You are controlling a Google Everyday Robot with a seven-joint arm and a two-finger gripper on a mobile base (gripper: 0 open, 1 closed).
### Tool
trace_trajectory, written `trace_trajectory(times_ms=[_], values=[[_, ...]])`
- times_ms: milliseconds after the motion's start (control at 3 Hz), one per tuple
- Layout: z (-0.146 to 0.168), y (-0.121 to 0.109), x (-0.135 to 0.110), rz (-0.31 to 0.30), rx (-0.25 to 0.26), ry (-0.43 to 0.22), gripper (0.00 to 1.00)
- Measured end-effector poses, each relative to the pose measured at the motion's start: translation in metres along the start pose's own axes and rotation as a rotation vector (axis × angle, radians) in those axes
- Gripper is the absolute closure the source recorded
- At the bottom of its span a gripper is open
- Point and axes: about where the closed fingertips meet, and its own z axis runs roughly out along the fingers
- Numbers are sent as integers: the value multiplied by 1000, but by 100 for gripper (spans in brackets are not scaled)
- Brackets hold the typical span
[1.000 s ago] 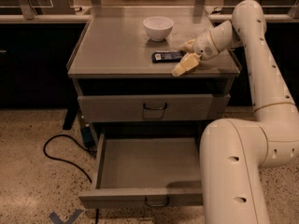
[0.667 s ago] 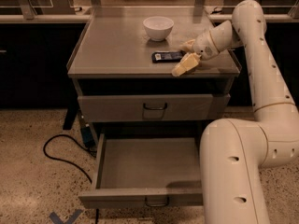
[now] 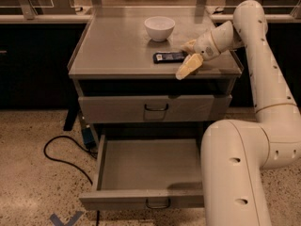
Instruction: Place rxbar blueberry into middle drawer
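Claw [image 3: 188, 56] spread apart at right end of rxbar blueberry [image 3: 168, 57]; middle drawer [image 3: 136, 200] stands open below.

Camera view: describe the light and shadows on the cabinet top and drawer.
Camera view: dim, warm light; pale sheen on the far cabinet top; gripper, open beside the rxbar blueberry, in even light; middle drawer darkest at right front corner.

You had rxbar blueberry [image 3: 169, 57], dark flat bar, lying flat on cabinet top [image 3: 117, 46]; middle drawer [image 3: 141, 166], grey, stood pulled open below; gripper [image 3: 189, 55], fingers spread, sat at bar's end.
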Motion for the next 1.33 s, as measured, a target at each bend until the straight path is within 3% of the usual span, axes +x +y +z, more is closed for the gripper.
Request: trace_trajectory(times_ms=[333, 667, 1333], values=[[10, 2, -10, -23, -25, -64, 0], [21, 6, -32, -102, -66, -252, 0], [25, 5, -40, -109, -69, -285, 0]])
